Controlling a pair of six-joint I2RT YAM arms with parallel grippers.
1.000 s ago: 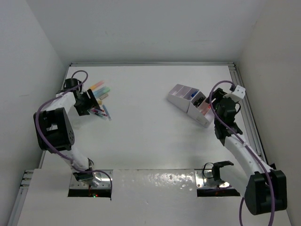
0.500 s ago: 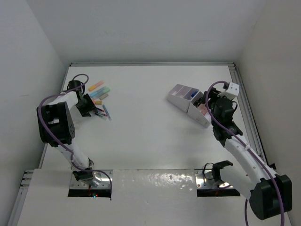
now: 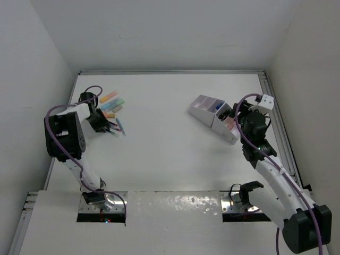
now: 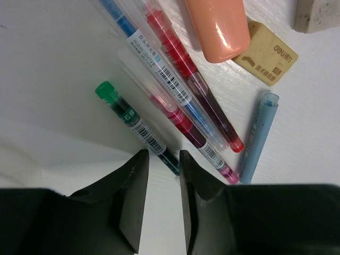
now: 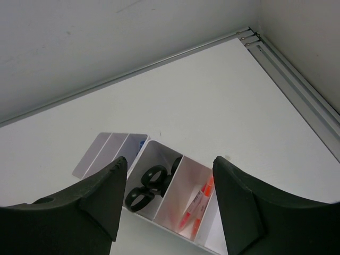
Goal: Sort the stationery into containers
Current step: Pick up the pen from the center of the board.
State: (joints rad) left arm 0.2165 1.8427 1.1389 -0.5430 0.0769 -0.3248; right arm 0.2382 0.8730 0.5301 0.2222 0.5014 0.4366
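Several thin pens lie side by side on the white table: a green-capped pen [image 4: 135, 125], a blue pen [image 4: 154, 58], a red pen [image 4: 186, 64] and a magenta pen [image 4: 186, 127]. An orange highlighter [image 4: 218, 26] lies beyond them. My left gripper [image 4: 162, 155] is low over the table with a narrow gap between its jaws, and the green-capped pen's dark end lies in that gap. It also shows in the top view [image 3: 103, 124]. My right gripper [image 5: 170, 164] is wide open and empty above the white organiser [image 5: 159, 218], which holds black scissors [image 5: 149, 183], orange-red pens [image 5: 199, 204] and a blue-capped piece [image 5: 141, 143].
A tan eraser [image 4: 265, 53], a pale blue stick [image 4: 257, 138] and a grey eraser [image 4: 319, 13] lie by the pens. Pastel highlighters [image 3: 114, 101] lie at the far left. The organiser [image 3: 215, 118] stands at the far right near the rail [image 3: 276, 117].
My left gripper has dropped closer onto the pens. My right wrist has shifted slightly over the organiser and back, staying open.
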